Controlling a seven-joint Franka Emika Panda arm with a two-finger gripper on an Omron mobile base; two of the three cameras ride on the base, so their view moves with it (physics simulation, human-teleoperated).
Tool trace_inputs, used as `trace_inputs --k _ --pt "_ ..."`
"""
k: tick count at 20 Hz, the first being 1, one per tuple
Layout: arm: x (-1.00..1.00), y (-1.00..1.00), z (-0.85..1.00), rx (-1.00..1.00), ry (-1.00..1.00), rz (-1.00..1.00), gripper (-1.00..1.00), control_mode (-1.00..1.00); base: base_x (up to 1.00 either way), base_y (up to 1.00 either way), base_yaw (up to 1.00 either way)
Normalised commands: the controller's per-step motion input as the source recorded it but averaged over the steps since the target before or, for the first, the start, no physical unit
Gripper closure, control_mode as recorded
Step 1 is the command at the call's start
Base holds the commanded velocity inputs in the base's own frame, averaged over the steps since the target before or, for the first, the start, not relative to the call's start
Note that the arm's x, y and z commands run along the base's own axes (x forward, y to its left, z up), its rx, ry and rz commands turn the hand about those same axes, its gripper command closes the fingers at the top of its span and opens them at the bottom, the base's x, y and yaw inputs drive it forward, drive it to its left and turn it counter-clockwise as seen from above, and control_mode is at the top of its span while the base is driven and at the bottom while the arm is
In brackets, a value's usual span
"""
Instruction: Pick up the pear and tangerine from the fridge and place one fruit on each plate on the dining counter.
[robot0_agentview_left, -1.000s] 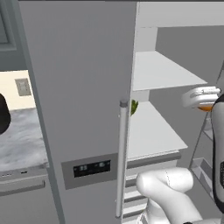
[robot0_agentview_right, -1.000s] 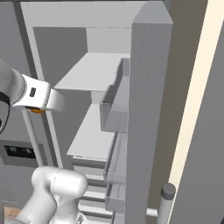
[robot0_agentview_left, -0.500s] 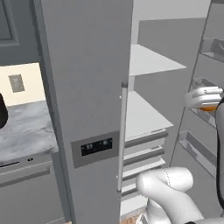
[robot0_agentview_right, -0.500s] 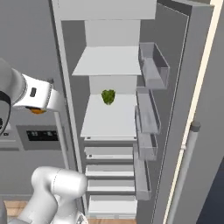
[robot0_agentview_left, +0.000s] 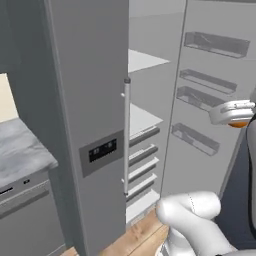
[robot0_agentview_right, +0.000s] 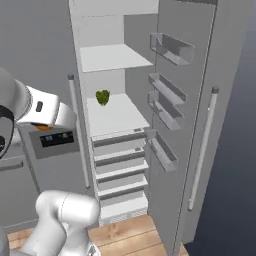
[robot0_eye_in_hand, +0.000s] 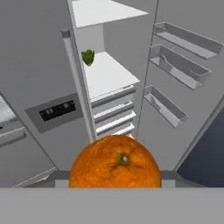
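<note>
White arm is raised in front of the tall grey side-by-side fridge (robot0_agentview_right: 200, 100), wrist level, hand pointing toward the open right compartment. Gripper (robot0_eye_in_hand: 114, 181) is clamped on the bright orange round tangerine (robot0_eye_in_hand: 115, 162), which sits low and centre in the hand view, stem end facing the camera; finger tips show on either side of the fruit. In the left base view an orange sliver of the tangerine (robot0_agentview_left: 239, 123) shows under the white wrist, near the door bins; in the right base view it peeks below the forearm (robot0_agentview_right: 44, 128), just above the dark display panel (robot0_agentview_right: 56, 139). Fridge door stands wide open, with white shelves and drawers visible. A green lumpy vegetable (robot0_agentview_right: 102, 97) sits on the middle shelf (robot0_agentview_right: 120, 117) at its back left. Marble worktop (robot0_agentview_left: 20, 155) lies left of the fridge.
</note>
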Motion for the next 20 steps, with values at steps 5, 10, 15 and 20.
trace_inputs --k 5,10,15,20 --pt "0.0 0.0 0.0 0.0 0.0 0.0 1.0 1.0 -0.86 0.37 -0.58" --pt "0.0 0.0 0.0 0.0 0.0 0.0 1.0 1.0 -0.95 0.2 -0.5" --pt "0.0 0.0 0.0 0.0 0.0 0.0 1.0 1.0 -1.0 0.06 -0.44" --pt "0.0 0.0 0.0 0.0 0.0 0.0 1.0 1.0 -1.0 0.0 -0.34"
